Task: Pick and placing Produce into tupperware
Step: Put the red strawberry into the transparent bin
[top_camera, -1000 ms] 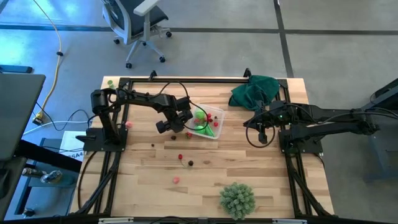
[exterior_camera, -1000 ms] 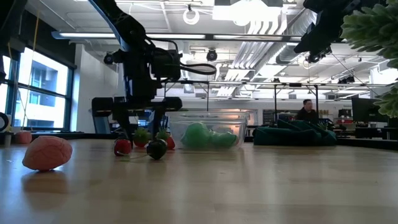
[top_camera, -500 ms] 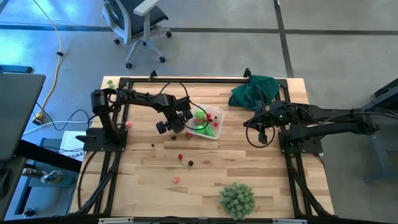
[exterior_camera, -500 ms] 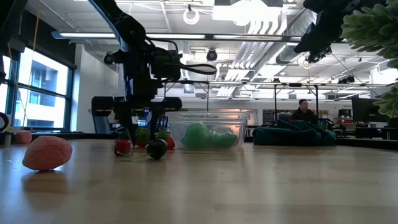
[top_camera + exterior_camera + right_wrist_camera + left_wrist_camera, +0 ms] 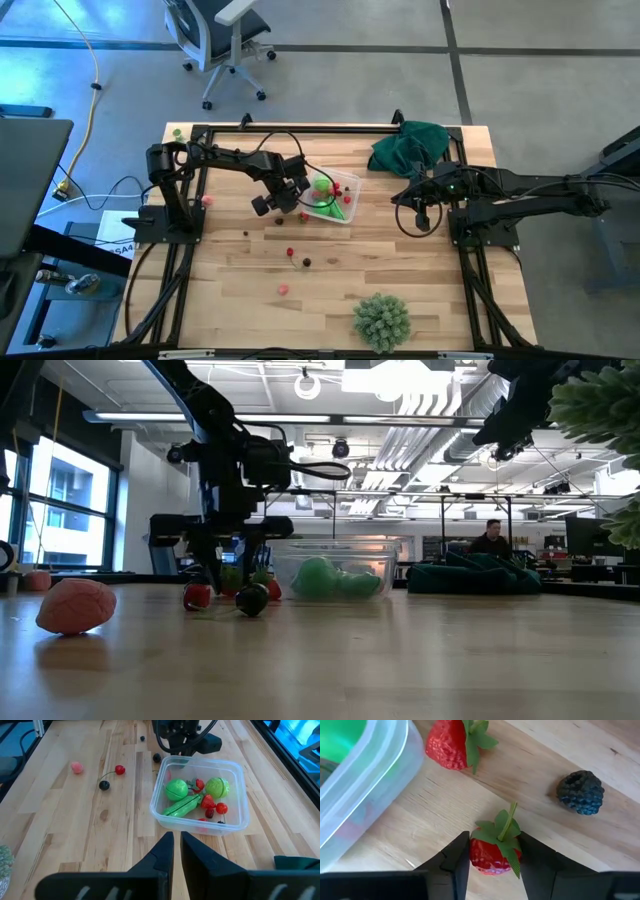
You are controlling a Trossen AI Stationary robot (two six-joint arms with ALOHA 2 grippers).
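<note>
left gripper (image 5: 492, 852): jaws have narrowed onto a strawberry (image 5: 492, 857) on the surface just beside the tupperware (image 5: 200, 795), so a lift looks next | tupperware: green pieces and red berries inside | right gripper (image 5: 176, 840): jaws nearly shut, holding nothing, waiting well apart.

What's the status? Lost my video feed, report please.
Left gripper closing on a strawberry beside the tupperware. Right gripper shut, waiting apart. Second strawberry and blackberry nearby, not blocking.
</note>
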